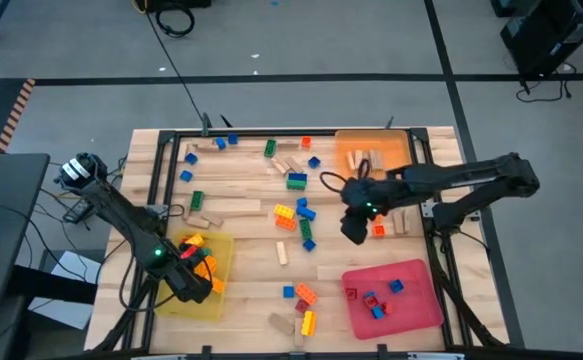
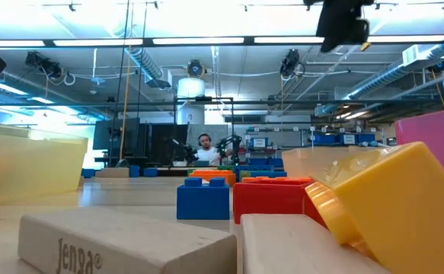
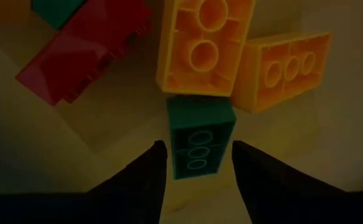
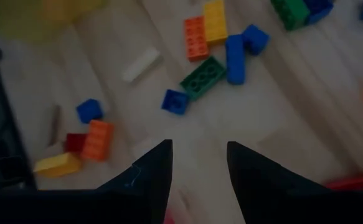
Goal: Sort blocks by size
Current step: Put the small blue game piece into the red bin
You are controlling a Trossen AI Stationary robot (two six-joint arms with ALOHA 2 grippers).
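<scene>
Two hands, both with fingers apart: left hand point(image 3: 197, 163) straddling one green brick point(image 3: 200, 138), right hand point(image 4: 197, 163) empty.

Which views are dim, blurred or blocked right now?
Left wrist view: dim, yellow-tinted inside the yellow tray, green brick between the left gripper fingers still legible. Right wrist view: soft, washed out, far blocks blurred. Low view: near wooden block and yellow brick fill the foreground, ceiling lights glare. High view: even, sharp.

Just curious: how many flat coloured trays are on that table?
3: yellow tray at the left arm, orange tray at the far right, red tray at the near right.
</scene>
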